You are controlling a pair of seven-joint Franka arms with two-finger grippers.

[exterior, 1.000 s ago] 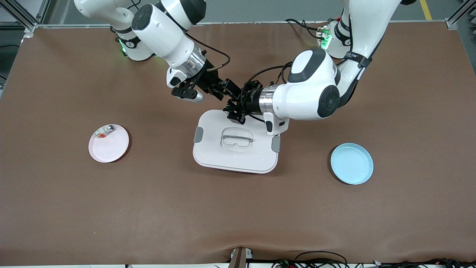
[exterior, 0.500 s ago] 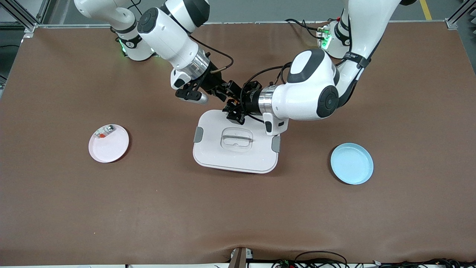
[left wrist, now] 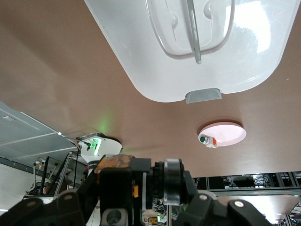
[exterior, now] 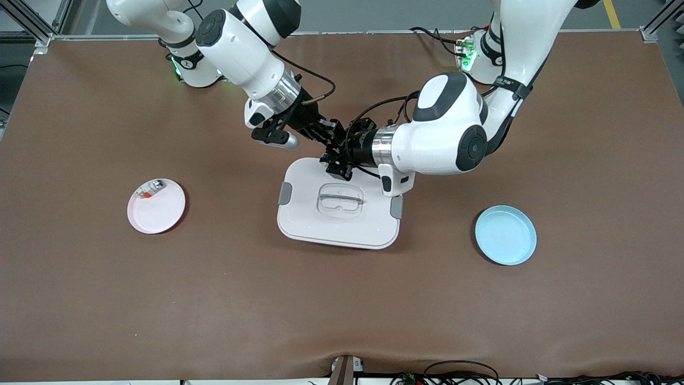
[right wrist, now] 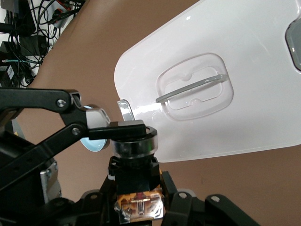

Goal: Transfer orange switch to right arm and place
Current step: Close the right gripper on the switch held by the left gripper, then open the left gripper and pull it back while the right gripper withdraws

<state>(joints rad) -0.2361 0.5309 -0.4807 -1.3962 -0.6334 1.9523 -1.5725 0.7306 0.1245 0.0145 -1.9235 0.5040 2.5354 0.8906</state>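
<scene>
The orange switch (exterior: 335,144) hangs in the air between both grippers, over the edge of the white lid (exterior: 336,227) farthest from the front camera. In the left wrist view its black body with a silver ring (left wrist: 172,181) and an orange band sits between my left gripper's (left wrist: 155,188) fingers. In the right wrist view the switch (right wrist: 135,141) stands upright out of my right gripper (right wrist: 136,181), whose fingers press on both sides of its black base. My left gripper (exterior: 336,156) and right gripper (exterior: 330,135) meet tip to tip.
The white lid with a clear handle (exterior: 340,199) lies mid-table under both grippers. A pink plate (exterior: 160,214) with a small clear-and-silver part (exterior: 152,188) lies toward the right arm's end. A blue plate (exterior: 505,235) lies toward the left arm's end.
My right gripper has moved in toward my left gripper and now meets it at the switch. The left arm has stayed almost still.
</scene>
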